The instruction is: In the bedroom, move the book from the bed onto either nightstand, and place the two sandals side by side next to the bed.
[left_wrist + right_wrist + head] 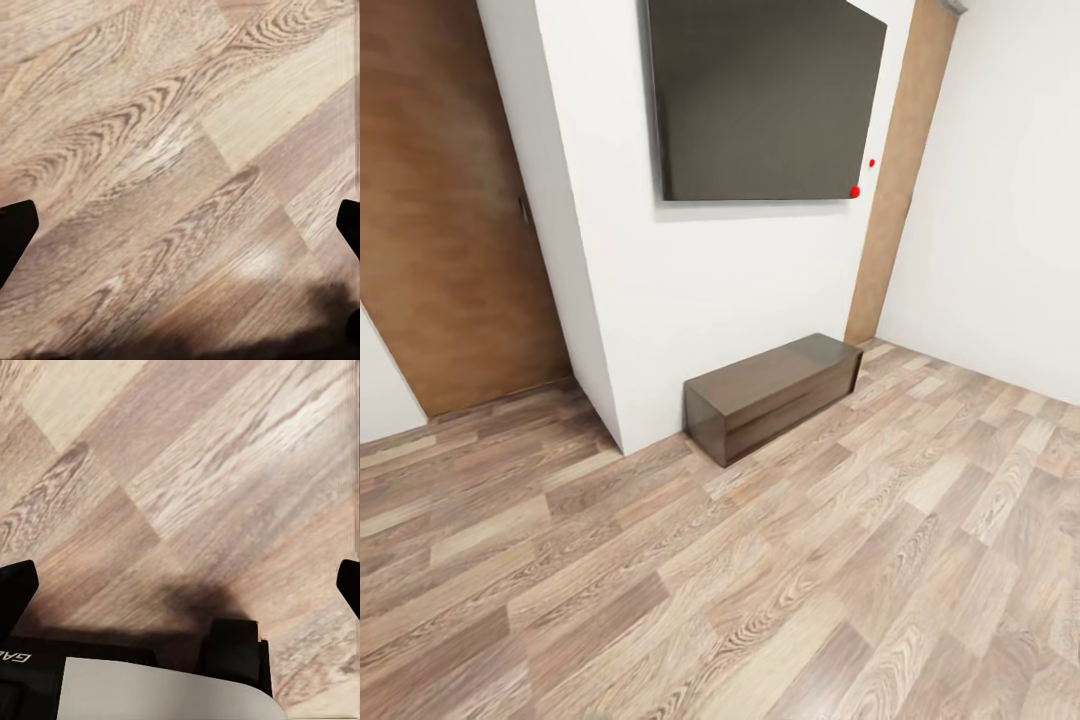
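Plank floor (760, 600) lay under both claws: left claw (180, 225) and right claw (180, 585) hung spread apart, holding nothing. Farther off stood a long bench (775, 395) below a wall screen (765, 95). Book, bed and sandals were out of sight; driving on risked clipping that bench.

Left gripper (180, 225): 2 black fingertips (15, 232), plain, matte, wedge-shaped with blunt angled ends, no markings visible. Right gripper (180, 585): 2 black fingertips (16, 589) of the same shape. Beside the right gripper's fingertips sits a black boxy block (234, 652) with squared edges, and just beside that block a smooth pale grey-white curved panel (157, 694). Next to the panel, a black part with partial white lettering (15, 657), cut off by the frame edge.
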Tool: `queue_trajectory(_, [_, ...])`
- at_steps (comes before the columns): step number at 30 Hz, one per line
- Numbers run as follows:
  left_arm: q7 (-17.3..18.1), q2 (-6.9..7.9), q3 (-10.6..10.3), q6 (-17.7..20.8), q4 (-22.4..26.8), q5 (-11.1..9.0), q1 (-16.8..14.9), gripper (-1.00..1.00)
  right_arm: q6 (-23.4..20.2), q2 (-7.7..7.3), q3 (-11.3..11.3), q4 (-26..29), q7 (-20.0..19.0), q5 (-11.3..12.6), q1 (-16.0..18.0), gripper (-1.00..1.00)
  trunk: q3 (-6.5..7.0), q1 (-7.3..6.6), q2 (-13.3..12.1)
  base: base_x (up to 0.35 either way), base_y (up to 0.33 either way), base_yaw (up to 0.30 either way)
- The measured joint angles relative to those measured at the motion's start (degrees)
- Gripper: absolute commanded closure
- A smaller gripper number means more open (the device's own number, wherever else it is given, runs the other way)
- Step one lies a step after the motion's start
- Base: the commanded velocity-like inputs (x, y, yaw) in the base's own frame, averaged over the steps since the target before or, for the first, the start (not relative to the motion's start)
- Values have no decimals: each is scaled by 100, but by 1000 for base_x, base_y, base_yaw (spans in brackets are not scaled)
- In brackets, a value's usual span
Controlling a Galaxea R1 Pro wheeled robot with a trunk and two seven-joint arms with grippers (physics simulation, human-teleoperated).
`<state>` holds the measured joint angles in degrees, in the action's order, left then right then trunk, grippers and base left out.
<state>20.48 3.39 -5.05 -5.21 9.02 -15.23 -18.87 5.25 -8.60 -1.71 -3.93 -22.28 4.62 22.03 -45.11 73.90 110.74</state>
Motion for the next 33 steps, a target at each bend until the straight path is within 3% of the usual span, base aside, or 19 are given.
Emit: queue_trajectory(33, [7, -2, 0, 0, 0, -10, 0, -100, 0, 0, 0, 1, 0, -1, 0, -100, 0, 0, 0, 0, 0, -299])
